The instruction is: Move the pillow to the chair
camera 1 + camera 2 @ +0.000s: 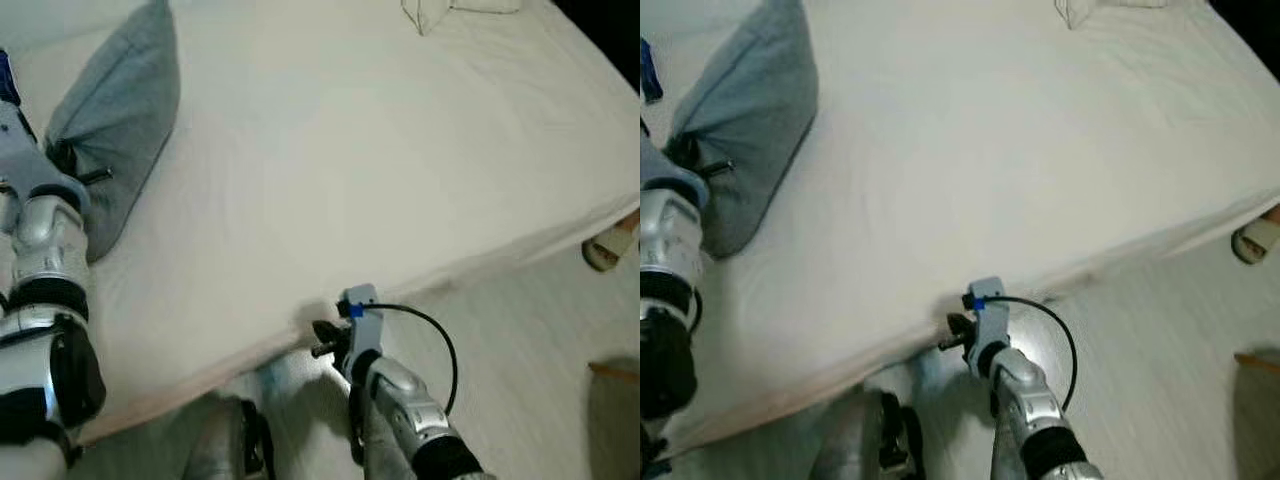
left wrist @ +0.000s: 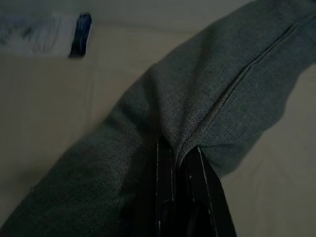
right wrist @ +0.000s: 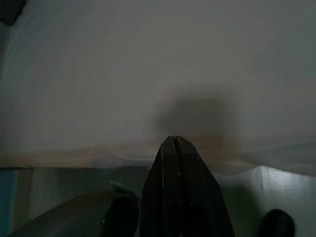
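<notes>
silver forearms fill the lower part of the head views: the right end effector [image 1: 322,340] hangs at lower centre, just at the edge of the bed [image 1: 400,160], and in its wrist view the two black fingers [image 3: 174,163] are pressed together on nothing, pointing at the sheet's hem. at the left edge of the frame the left arm reaches up to the pillow [image 1: 120,110], a grey-blue cushion with a piped seam that sits at the upper left on the bed, one end raised. the left end effector [image 2: 178,160] is pinching a fold of the pillow's fabric right beside that seam.

as for progress, the grasp looks made, so the first step seems done; the pillow has not left the bed, and the carry and the placing on the chair are all to come. only a wooden bit of what looks like the chair shows at the right edge of the head views, so the robot will probably have to turn to reach it.

around: a crumpled pale cloth [image 1: 440,12] at the top of the frame on the bed, a sandal [image 1: 608,245] on the floor at the right edge, and a blue-tipped white item [image 2: 47,39] on the sheet near the pillow. the bed edge against the robot's legs is the main thing to clear when backing away.
</notes>
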You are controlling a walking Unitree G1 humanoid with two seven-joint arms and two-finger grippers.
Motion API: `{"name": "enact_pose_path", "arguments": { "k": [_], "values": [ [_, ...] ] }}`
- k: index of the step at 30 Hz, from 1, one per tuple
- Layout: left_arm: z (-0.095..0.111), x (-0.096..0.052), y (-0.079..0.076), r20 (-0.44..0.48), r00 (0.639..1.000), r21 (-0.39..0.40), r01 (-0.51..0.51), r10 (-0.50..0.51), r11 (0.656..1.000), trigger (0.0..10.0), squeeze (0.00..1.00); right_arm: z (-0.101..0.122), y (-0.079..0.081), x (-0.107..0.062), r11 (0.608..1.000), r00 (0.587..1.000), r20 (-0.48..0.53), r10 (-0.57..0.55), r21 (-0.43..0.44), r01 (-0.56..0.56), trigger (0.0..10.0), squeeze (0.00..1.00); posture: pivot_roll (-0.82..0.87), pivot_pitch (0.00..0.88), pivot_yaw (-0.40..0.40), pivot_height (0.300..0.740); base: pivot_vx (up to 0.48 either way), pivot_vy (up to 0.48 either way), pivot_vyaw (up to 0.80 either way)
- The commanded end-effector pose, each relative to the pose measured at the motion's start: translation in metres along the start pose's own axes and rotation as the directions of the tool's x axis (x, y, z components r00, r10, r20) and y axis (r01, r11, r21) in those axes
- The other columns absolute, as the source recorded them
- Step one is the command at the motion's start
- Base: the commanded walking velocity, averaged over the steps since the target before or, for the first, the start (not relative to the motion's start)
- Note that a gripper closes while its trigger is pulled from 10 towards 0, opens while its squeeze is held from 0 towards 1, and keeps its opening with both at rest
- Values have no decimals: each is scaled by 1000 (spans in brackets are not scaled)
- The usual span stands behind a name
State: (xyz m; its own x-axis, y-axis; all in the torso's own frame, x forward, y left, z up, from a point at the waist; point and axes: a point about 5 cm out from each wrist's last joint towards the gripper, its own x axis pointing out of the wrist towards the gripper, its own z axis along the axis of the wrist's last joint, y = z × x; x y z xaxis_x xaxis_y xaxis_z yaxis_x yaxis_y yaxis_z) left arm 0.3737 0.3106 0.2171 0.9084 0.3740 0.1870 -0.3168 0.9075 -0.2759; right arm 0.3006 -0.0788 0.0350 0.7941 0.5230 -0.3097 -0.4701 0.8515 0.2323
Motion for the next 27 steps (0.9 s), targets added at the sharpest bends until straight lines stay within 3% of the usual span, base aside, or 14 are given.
{"name": "enact_pose_path", "arguments": {
  "k": [1,4,12,19,27],
  "values": [
    [1,-2,1,39,999,-25,-5,6,1000,10000,0,-18,-3,-5,1000,998,-58,-9,17,10,10000,0,-165,178,-36,671,0,0,0],
    [-13,-10,-1,36,999,-78,-4,7,997,10000,0,-24,-9,-4,1000,994,-111,-17,-19,15,10000,0,-154,121,-67,671,0,0,0],
    [-39,-28,-13,26,999,-159,27,-23,987,10000,0,-40,-25,-11,996,974,-215,-74,-66,61,10000,0,-118,72,-114,671,0,0,0],
    [-61,-43,-15,-18,999,-174,34,-37,984,10000,0,-50,-32,-17,993,959,-263,-101,-82,82,10000,0,-109,55,-124,686,0,0,0],
    [-99,-69,-16,-143,987,-151,50,-72,987,10000,0,-70,-35,-28,987,928,-343,-144,-122,108,10000,0,-84,45,-104,716,0,0,0]
  ]
}}
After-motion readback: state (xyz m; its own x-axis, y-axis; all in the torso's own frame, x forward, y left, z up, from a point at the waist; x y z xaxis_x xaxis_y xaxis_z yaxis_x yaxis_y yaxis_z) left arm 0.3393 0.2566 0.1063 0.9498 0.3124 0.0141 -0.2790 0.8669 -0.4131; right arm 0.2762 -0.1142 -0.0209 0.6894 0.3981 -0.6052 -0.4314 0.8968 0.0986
